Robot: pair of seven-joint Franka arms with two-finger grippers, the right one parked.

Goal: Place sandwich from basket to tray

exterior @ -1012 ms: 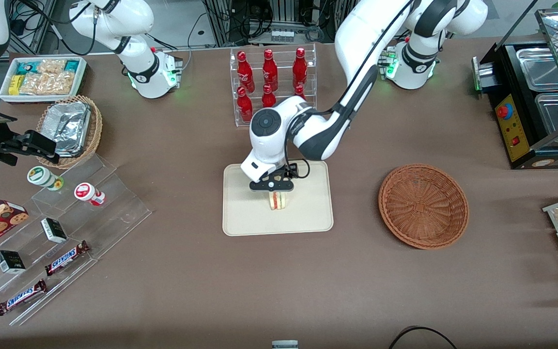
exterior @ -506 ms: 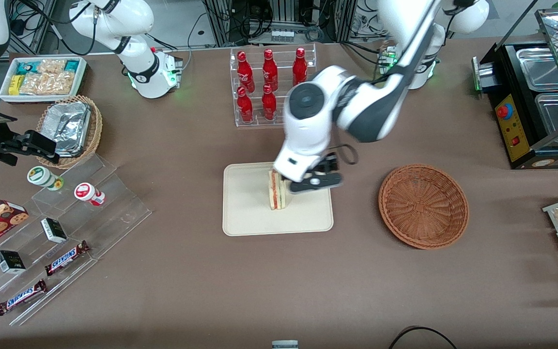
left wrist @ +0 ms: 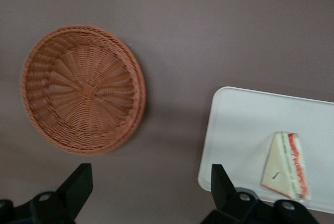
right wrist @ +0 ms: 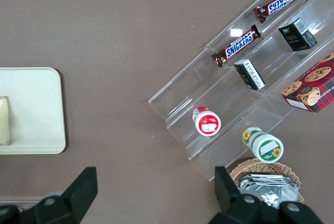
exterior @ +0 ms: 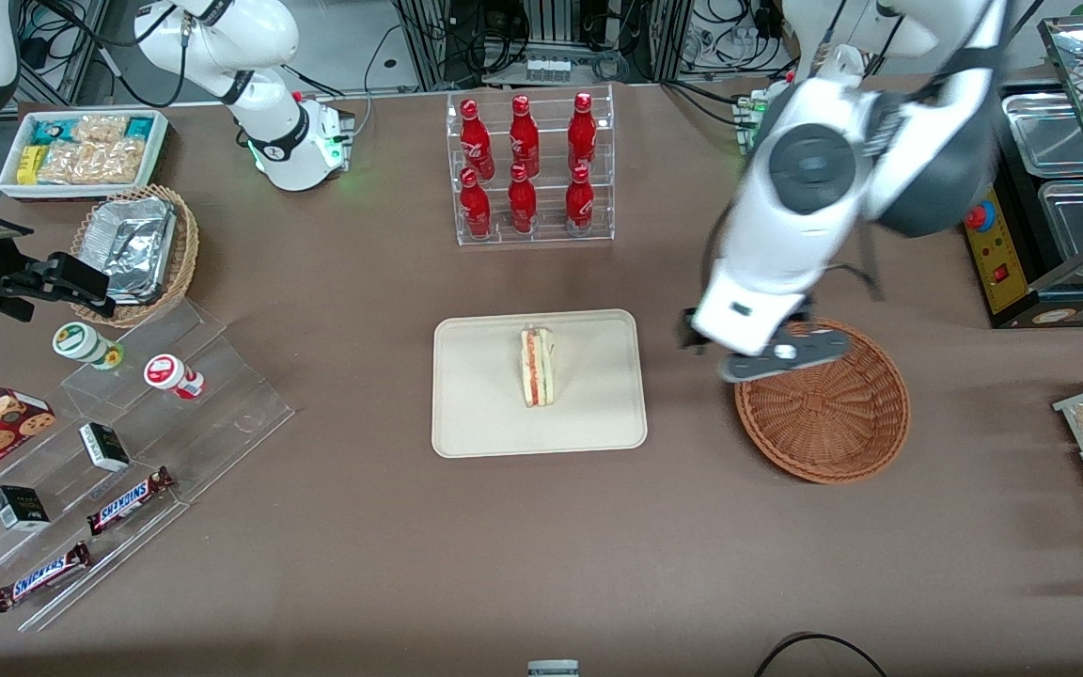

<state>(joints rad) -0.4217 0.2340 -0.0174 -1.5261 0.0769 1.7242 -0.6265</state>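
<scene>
A: Where's the gripper (exterior: 779, 355)?

B: High over the rim of the wicker basket (exterior: 824, 414), fingers (left wrist: 78, 185) spread wide, holding nothing.

A: And the sandwich (exterior: 537, 366)?

B: Lying on the cream tray (exterior: 598, 428), near its middle, well apart from the gripper. The basket looks empty.

A: So which step?

B: Placing looks done, I'd say; what's left is pulling clear and parking.
</scene>
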